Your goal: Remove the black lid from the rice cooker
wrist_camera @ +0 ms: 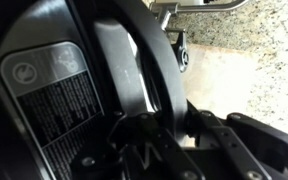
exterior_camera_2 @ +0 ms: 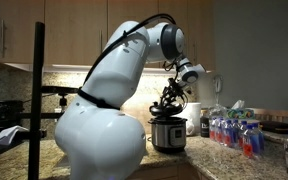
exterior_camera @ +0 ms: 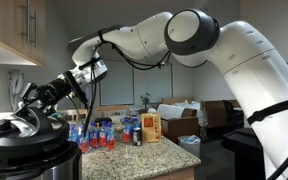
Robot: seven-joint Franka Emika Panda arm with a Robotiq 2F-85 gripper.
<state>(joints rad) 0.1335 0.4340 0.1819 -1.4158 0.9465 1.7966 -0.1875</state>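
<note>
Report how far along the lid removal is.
Done: the pincer is down over the black lid. Also done: the grasp. The wrist view shows the lid's handle ridge right at the pincer, which is closed. In hand: the lift, since the lid is raised off the rice cooker in both exterior views.

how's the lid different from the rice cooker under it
The lid is black with a silver top; the cooker has a silver band around its body. The lid is a shallow dome, the cooker a taller pot. The lid is held just above the cooker, while the cooker stands on the counter. The gripper is down at the lid, not at the cooker's wall. Both are round and about equally wide.
</note>
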